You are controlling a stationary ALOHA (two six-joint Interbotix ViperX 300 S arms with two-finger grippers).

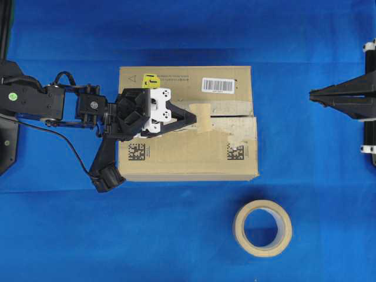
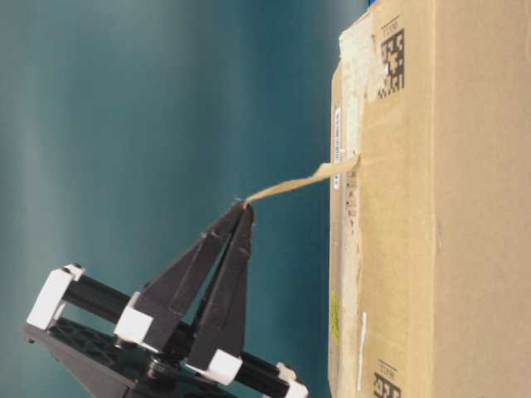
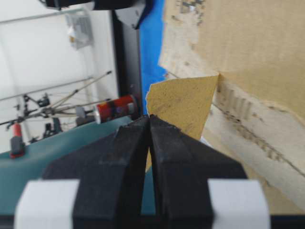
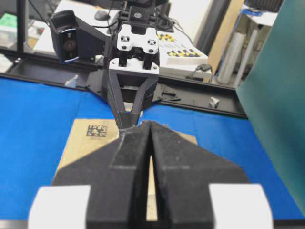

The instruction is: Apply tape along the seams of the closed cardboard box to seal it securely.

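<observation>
- Centrally on the blue bench [image 1: 59, 235] lies the closed cardboard box [image 1: 188, 155].
- Left claw [image 1: 194, 117], over the box, pinches one end of the tape [image 1: 205, 118]; the other end touches the seams [image 1: 235, 116].
- Right claw [image 1: 312, 94], clamped empty, sits well apart.
- Tape roll [image 1: 262, 228] lies near the box.

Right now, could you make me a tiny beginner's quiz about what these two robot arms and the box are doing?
1. True or false: the left gripper is shut on the tape.
2. Where does the tape's free end touch? A) cardboard box B) tape roll
3. Fill in: the right gripper is shut and holds ____.

Key: 1 true; 2 A, by the seams; 3 nothing.
</observation>
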